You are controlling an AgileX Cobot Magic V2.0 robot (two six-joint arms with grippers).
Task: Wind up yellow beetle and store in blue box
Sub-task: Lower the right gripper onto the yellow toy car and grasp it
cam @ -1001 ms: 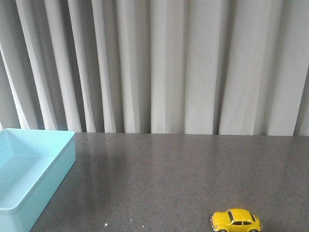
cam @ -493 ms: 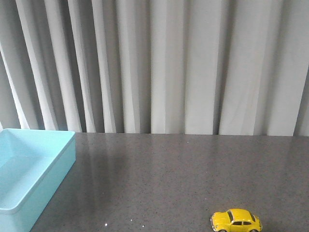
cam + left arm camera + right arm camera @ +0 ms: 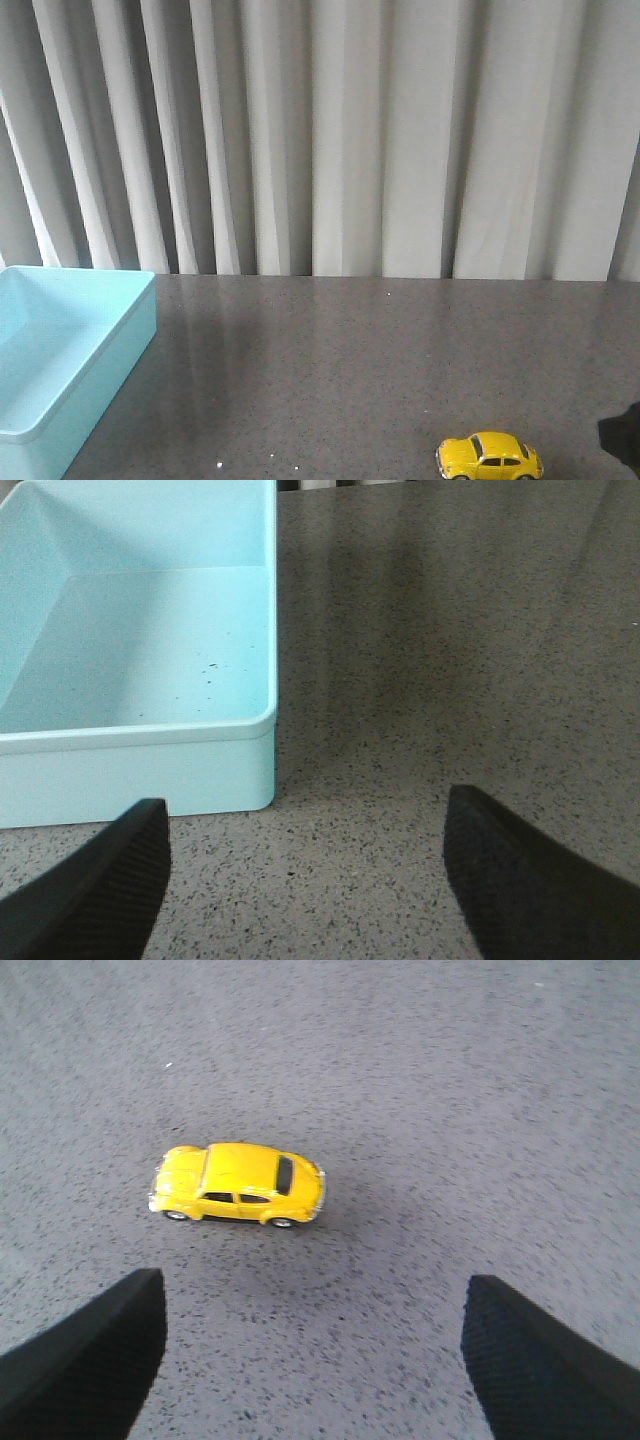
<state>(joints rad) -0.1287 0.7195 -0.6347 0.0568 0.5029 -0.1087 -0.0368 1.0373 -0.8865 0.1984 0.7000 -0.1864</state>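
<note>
The yellow beetle (image 3: 489, 456) stands on its wheels on the dark speckled table at the front right; it also shows in the right wrist view (image 3: 238, 1184). My right gripper (image 3: 315, 1290) is open and empty above the table, the car just ahead of its fingertips and apart from them. A dark part of the right arm (image 3: 622, 438) shows at the right edge of the front view. The blue box (image 3: 120, 335) stands empty at the front left. My left gripper (image 3: 305, 815) is open and empty beside the box's near corner (image 3: 262, 760).
The grey speckled table (image 3: 350, 370) runs back to a wall of pale pleated curtains (image 3: 330, 140). A few tiny white specks lie on the table near its front edge.
A dark part of the right arm has come into the front view at the lower right edge. The car and the box have not moved.
</note>
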